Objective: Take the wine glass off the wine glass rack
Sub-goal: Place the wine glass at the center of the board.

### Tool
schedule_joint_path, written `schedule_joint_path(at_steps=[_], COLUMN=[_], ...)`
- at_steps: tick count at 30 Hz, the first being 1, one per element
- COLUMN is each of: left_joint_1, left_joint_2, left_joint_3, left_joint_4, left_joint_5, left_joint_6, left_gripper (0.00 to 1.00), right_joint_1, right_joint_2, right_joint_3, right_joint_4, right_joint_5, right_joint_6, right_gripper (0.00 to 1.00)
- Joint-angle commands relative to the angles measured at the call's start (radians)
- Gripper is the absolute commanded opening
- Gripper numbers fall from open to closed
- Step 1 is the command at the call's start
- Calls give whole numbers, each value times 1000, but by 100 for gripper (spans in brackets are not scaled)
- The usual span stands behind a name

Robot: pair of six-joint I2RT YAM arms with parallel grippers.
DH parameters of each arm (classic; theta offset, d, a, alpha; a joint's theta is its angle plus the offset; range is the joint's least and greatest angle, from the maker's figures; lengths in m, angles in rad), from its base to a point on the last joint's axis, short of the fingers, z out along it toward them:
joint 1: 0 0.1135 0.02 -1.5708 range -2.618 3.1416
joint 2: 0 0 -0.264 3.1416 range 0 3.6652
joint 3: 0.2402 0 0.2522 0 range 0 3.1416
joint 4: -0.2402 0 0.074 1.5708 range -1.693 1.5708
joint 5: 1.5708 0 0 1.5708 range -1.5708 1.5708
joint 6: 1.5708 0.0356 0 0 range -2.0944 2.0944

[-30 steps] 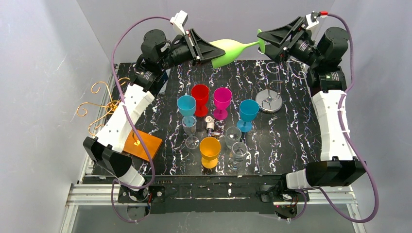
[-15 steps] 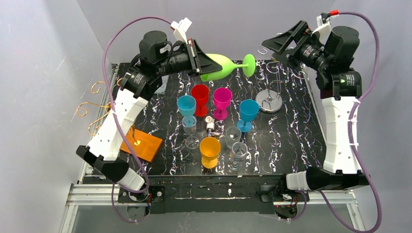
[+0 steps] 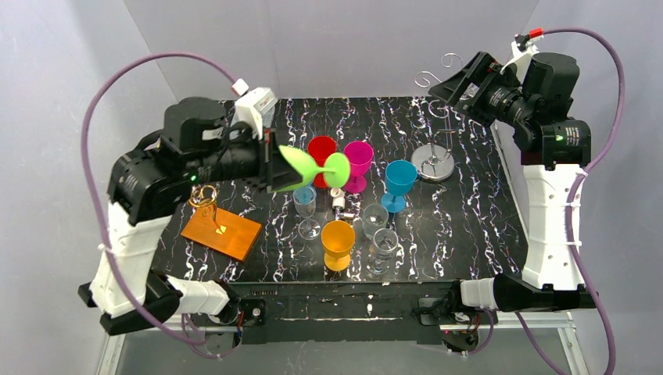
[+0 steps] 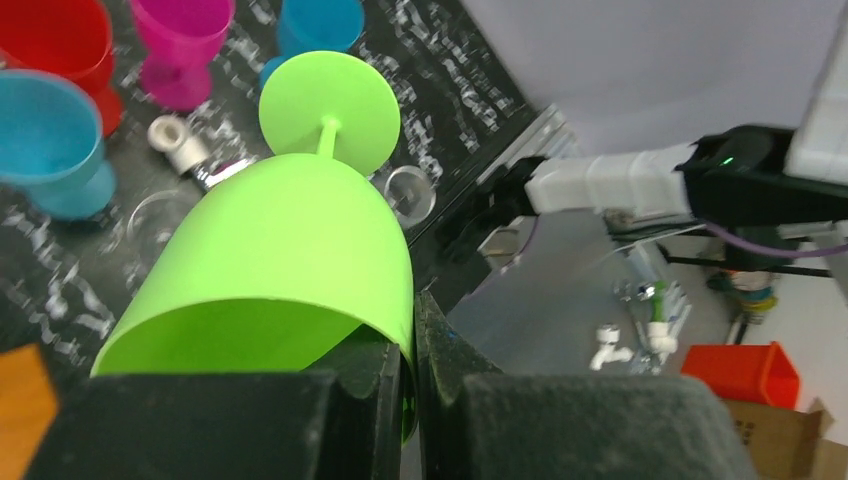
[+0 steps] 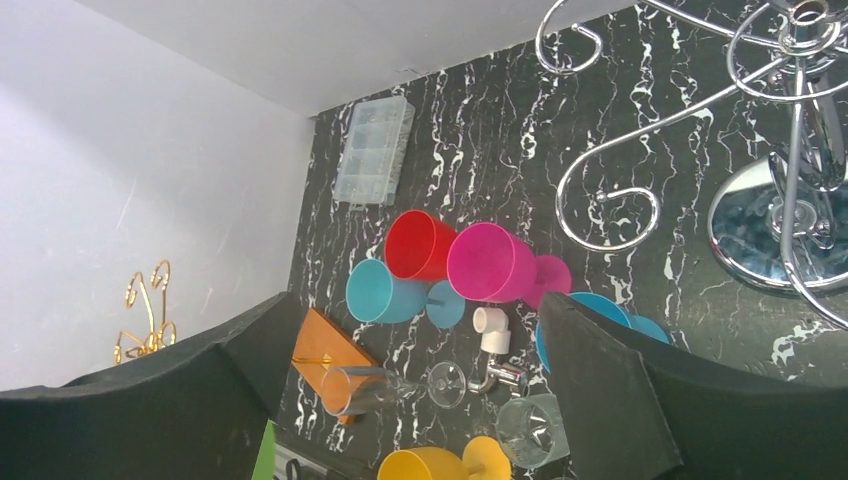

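The black counter [image 3: 469, 226] was the biggest thing, and it spread out under both claws. The silver wine glass rack [image 3: 435, 160] stood on it, just below the right claw [image 3: 449, 82]. I could see no glass on its curly hooks. The right claw was wide open and held nothing. I think it hung back there so it would not get in the way.

The green wine glass [image 4: 280, 240] was in the left claw [image 4: 413, 350], well apart from the rack. That claw was pinched tight on the rim of the bowl, so the glass lay on its side with its foot pointing away from the claw. It hung in the air above the red cup [image 3: 321, 148] and the pink cup [image 3: 359, 156]. It likely needed a bare spot to stand on, away from the little clear glasses [image 3: 375, 219] below the claw.
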Motion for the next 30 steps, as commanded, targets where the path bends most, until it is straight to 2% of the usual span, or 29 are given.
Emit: schedule_joint_path(at_steps=[1,8,13,19,30], left_joint_1=[-34,-78,-115,-182,-258], left_joint_2=[-71,-125,-142,-142,-101], left_joint_3=[-12,-103,-220,-398,-699], left_joint_4=[-254,-388,-407,-365,-156], left_joint_5=[-156,-304,-359,-369,-373], left_joint_6=[81,86,89,68,7], left_gripper=[0,0,0,0,0], right_joint_1=[24,124,165,176,181], right_joint_2=[8,42,55,59,47], right_joint_3=[23,35,35,21,-5], right_joint_4=[2,9,10,12,9], right_joint_5=[29,109,150,168,187], right_joint_6=[-38,-41,-43,-51,-61], right_gripper=[98,98,98,98,99])
